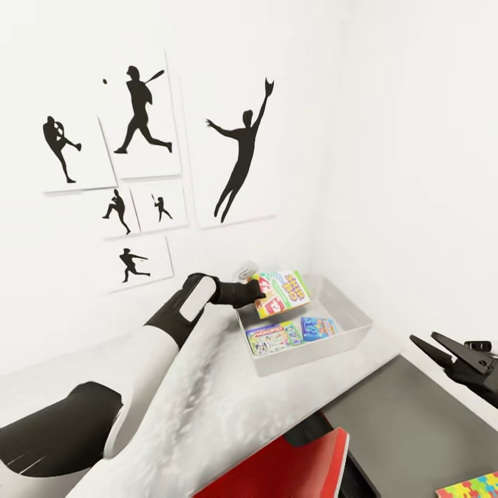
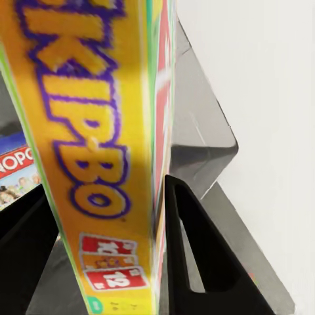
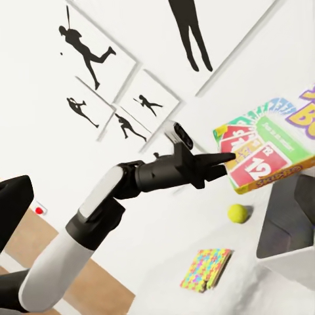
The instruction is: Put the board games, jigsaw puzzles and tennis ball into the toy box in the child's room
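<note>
My left gripper (image 1: 257,290) is shut on a yellow Skip-Bo board game (image 1: 282,292) and holds it tilted over the far-left corner of the toy box (image 1: 349,308), which stands on the pale table (image 1: 207,394). Two board games lie flat in the box, a Monopoly one (image 1: 273,339) and a blue one (image 1: 318,326). In the left wrist view the Skip-Bo box (image 2: 98,151) stands edge-on between the black fingers (image 2: 197,256). In the right wrist view the tennis ball (image 3: 237,212) and a jigsaw puzzle (image 3: 207,268) lie on the table beside the box (image 3: 289,226). My right gripper (image 1: 434,340) hangs open at the right.
A dark-grey-topped cabinet (image 1: 408,422) sits lower, at the table's right end. Another jigsaw sheet (image 1: 470,487) lies at the picture's lower right corner. A red object (image 1: 304,463) stands below the table edge. Framed baseball silhouettes (image 1: 145,124) hang on the white wall behind.
</note>
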Tool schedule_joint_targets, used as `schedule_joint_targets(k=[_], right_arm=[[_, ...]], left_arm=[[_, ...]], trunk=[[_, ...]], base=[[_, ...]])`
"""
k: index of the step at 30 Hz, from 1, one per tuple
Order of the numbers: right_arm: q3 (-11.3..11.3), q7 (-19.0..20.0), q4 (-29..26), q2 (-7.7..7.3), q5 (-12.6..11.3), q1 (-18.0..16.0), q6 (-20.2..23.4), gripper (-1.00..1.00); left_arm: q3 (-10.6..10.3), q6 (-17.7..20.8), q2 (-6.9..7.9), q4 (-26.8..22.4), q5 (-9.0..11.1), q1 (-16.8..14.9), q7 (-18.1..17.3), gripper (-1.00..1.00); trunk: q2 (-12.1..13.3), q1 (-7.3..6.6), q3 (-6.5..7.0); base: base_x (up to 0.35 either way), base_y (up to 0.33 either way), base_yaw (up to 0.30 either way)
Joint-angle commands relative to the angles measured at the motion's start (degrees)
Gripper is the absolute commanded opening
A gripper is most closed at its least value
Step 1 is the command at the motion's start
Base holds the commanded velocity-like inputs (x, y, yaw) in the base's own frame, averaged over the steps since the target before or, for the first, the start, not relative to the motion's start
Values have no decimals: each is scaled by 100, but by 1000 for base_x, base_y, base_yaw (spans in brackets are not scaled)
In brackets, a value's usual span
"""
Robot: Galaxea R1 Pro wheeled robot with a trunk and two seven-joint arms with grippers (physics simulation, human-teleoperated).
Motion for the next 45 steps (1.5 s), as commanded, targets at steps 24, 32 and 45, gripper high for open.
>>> schedule_joint_targets(k=[24,32,45], right_arm=[[-10,36,2,8,36,-5,-6,100],[-11,36,1,8,36,-7,-7,100],[-13,37,0,8,36,-6,-7,100]], left_arm=[[-633,-404,0,0,-47,-6,-971,-100],[-653,-358,0,0,-44,-6,-1100,-100],[-1065,-398,0,43,-35,-6,-1098,-100]], trunk=[[-6,1,-233],[-6,1,-308],[-6,1,-430]], base=[[0,0,0],[0,0,0],[0,0,0]])
